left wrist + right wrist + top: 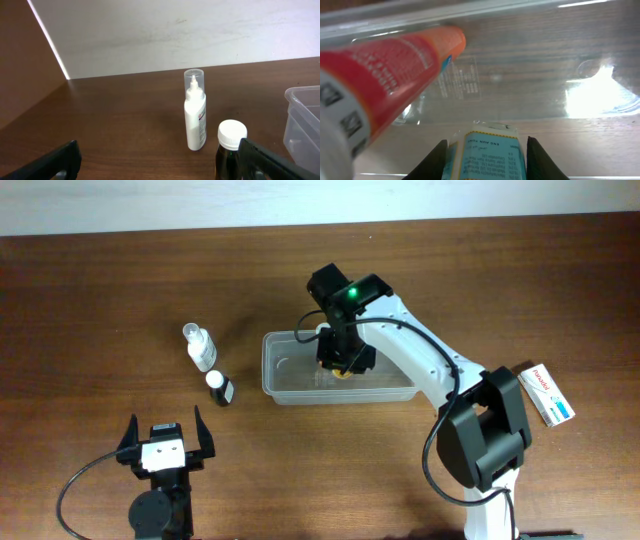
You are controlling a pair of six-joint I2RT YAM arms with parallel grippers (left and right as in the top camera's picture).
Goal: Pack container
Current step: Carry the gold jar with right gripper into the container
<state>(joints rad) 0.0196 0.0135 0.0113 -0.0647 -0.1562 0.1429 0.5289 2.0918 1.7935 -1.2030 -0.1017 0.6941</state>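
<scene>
The step in hand looks like the drop: the right fingers [539, 162] clench a blue-labelled packet [487, 152] above the container [390, 388], which sits mid-tabletop [100, 300]. Next they should release and lift away. The right wrist view shows the packet and an orange tube [390, 62], probably lying inside. The left fingers [272, 162] stand spread and empty, facing a white bottle [195, 117].
</scene>
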